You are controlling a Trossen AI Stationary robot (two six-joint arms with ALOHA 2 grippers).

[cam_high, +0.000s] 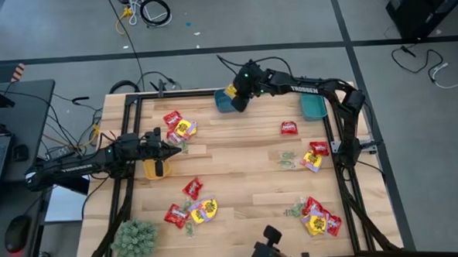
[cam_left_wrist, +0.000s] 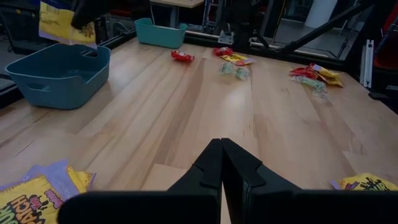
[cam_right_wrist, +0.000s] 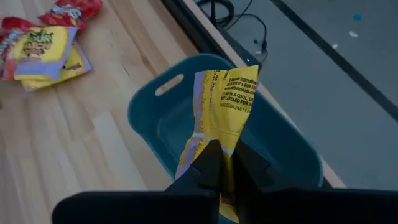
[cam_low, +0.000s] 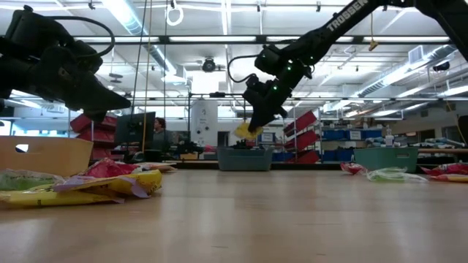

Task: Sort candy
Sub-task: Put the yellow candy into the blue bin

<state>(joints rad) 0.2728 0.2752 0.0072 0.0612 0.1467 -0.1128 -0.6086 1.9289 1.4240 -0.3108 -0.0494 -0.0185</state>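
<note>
**A:** What is the right gripper (cam_right_wrist: 219, 163) doing?

**B:** Its two dark fingers are pinched tight on a yellow crinkly candy packet with a purple edge (cam_right_wrist: 221, 112). It holds the packet up in the air, right over a dark teal plastic bin (cam_right_wrist: 281, 144) at the far edge of the wooden table (cam_high: 246, 174).

**A:** Is the packet touching the bin?

**B:** No. In the low view the packet (cam_low: 247, 131) hangs above the bin (cam_low: 245, 158), with a gap between them.

**A:** And the left gripper (cam_left_wrist: 221, 163)?

**B:** Its fingers are pressed together and hold nothing. It hangs over the left side of the table, above a yellow bin (cam_high: 155, 167).

**A:** Where is the rest of the candy?

**B:** It lies in little heaps on the table. One heap of red and yellow packets (cam_high: 179, 125) sits near the far left. Another heap (cam_high: 192, 210) sits near the front, left of the middle. A third heap (cam_high: 320, 218) is at the front right. A fourth (cam_high: 314, 155) is by the right edge. One red packet (cam_high: 289, 127) lies alone.

**A:** Anything else?

**B:** A lighter teal bin (cam_high: 313, 106) stands at the far right corner. A green fuzzy ball (cam_high: 134, 238) sits at the front left corner.
</note>
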